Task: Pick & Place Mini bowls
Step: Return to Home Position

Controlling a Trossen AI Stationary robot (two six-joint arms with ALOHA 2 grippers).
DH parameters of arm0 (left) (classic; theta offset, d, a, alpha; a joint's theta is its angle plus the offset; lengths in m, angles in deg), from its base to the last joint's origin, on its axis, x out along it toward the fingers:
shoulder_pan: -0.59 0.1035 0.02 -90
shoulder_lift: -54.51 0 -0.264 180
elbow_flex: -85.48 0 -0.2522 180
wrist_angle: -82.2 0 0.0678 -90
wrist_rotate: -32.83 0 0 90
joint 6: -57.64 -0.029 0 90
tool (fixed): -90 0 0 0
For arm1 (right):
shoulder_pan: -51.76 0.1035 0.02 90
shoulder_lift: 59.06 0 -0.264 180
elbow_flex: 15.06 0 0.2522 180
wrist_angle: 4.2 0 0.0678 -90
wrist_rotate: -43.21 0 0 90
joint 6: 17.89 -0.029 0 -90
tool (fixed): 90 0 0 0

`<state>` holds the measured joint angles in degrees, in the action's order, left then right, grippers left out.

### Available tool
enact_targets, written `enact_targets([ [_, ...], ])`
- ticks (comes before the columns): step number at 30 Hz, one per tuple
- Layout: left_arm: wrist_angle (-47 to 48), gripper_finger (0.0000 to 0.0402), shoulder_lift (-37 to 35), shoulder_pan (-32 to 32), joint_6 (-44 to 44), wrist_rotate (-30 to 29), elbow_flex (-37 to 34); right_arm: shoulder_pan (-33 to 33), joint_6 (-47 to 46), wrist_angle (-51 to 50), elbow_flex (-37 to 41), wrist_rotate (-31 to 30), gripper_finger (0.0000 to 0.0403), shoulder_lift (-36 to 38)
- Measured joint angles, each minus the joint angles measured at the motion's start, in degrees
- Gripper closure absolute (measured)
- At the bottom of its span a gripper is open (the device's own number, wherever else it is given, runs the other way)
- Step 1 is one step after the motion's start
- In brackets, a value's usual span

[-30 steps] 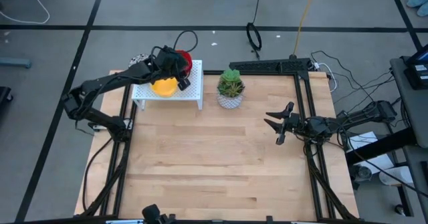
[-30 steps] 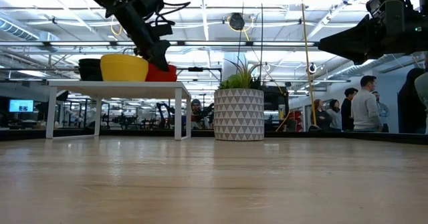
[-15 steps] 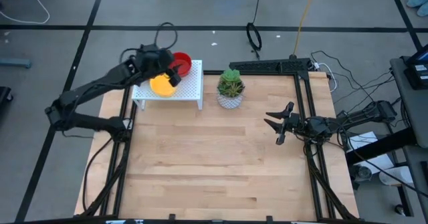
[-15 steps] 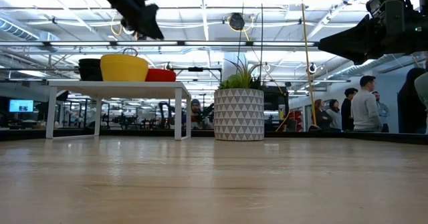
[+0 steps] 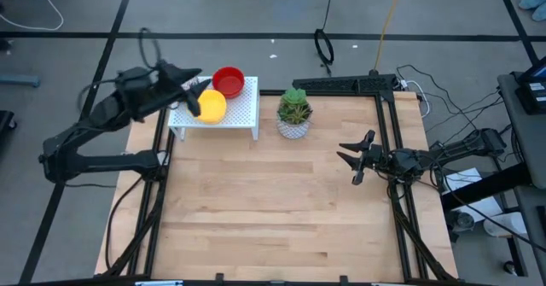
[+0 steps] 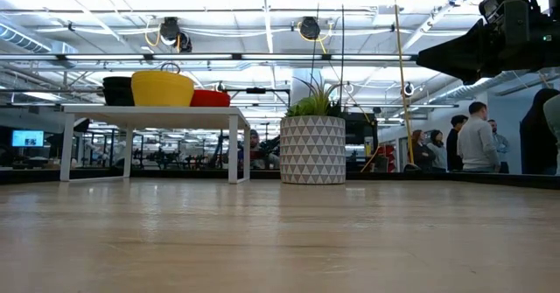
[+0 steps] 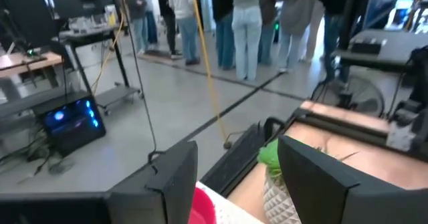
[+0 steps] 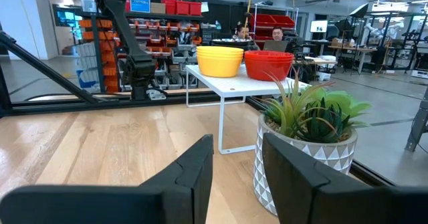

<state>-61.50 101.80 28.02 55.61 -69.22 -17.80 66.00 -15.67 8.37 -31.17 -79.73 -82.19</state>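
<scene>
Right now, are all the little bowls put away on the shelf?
Done: yellow bowls and red bowls sit stacked on the white shelf, a dark stack beside them. In hand: nothing; the left gripper by the shelf and the right gripper at the table's right edge are open, empty. Left: no bowls show on the table; only parking the arms.

- The left gripper [image 5: 194, 91] was a blur over the shelf [image 5: 243, 111] end, hiding part of the yellow bowls [image 5: 213, 107].
- In the low view, the dark bowl [image 6: 116, 90] beside them showed no readable pattern.
- I couldn't count the bowls in either stack.
</scene>
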Motion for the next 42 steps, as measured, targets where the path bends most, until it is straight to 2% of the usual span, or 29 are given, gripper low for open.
enact_targets([
  [4,3.2,0.0190,-4.1,-1.3,1.0,0.0,0.0,0.0,0.0,0.0,0.0,0.0,0.0287,0.0],
  [7,9.6,0.0190,-6.8,-2.1,3.7,1.0,0.0,0.0,0.0,0.0,0.0,0.0,0.0287,0.0],
  [9,16.7,0.0190,-8.4,-2.8,6.9,4.7,0.0,0.0,0.0,0.0,0.0,0.0,0.0287,0.0],
  [11,22.9,0.0190,-9.5,-3.8,5.7,9.7,-0.1,0.0,0.0,0.0,0.0,0.0,0.0287,0.0],
  [13,23.8,0.0190,-10.6,-5.4,6.0,14.9,-1.7,0.0,0.0,0.0,0.0,0.0,0.0287,0.0],
  [16,17.3,0.0190,-12.9,-8.3,6.7,19.6,-7.3,0.0,0.0,0.0,0.0,0.0,0.0287,0.0],
  [25,-11.5,0.0190,-17.9,-15.1,11.5,19.6,-32.3,0.0,0.0,0.0,0.0,0.0,0.0287,0.0],
  [31,-26.7,0.0190,-17.7,-17.3,12.9,19.2,-43.3,0.0,0.0,0.0,0.0,0.0,0.0287,0.2],
  [35,-33.3,0.0190,-17.8,-18.7,14.8,15.9,-48.3,0.0,0.0,0.0,0.0,0.0,0.0286,1.5],
  [42,-33.6,0.0190,-17.7,-21.5,20.6,7.1,-54.0,0.0,0.0,0.0,0.0,0.0,0.0287,5.9],
])
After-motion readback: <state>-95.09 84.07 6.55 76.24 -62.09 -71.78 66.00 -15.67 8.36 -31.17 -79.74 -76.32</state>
